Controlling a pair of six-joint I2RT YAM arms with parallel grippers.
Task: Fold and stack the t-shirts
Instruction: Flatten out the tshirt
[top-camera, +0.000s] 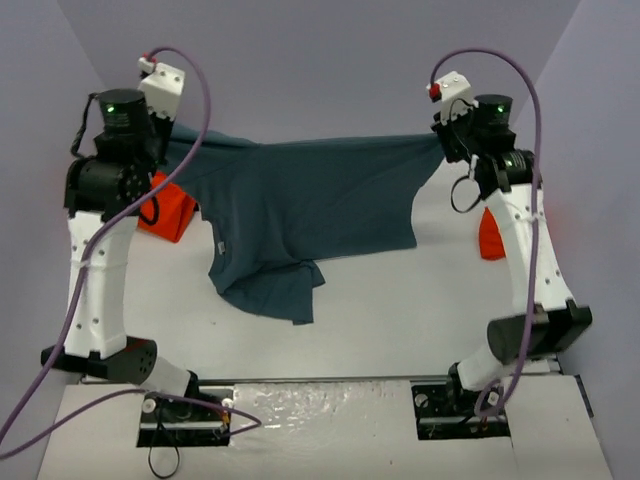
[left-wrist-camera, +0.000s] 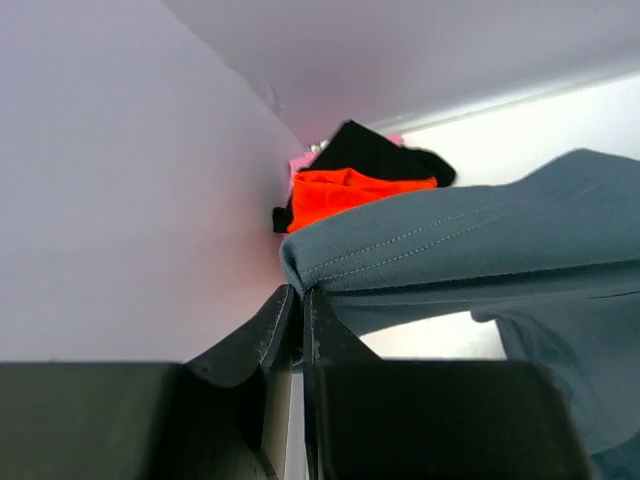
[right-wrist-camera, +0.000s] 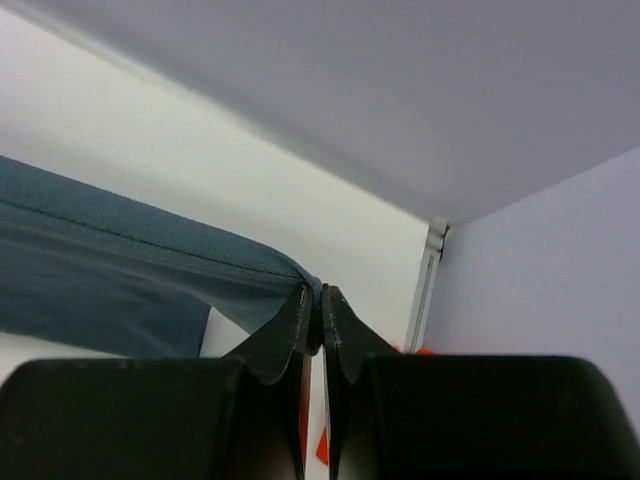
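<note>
Clenched the left end effector (left-wrist-camera: 303, 300) on one edge of the slate-blue t-shirt (top-camera: 300, 200); clenched the right end effector (right-wrist-camera: 322, 300) on the opposite edge of the same cloth; held it raised and stretched between both, drooping at the near side onto the white desk (top-camera: 400, 310); showed an orange t-shirt (top-camera: 165, 215) and a black t-shirt (left-wrist-camera: 385, 152) heaped by the left wall (left-wrist-camera: 120, 150); showed a second orange t-shirt (top-camera: 490, 240) beside the right arm (top-camera: 525, 250).

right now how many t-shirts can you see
5: slate-blue t-shirt held between left gripper and right gripper; orange t-shirt, black t-shirt and pink t-shirt piled by the left wall; second orange t-shirt by the right arm. Others may be hidden.
</note>
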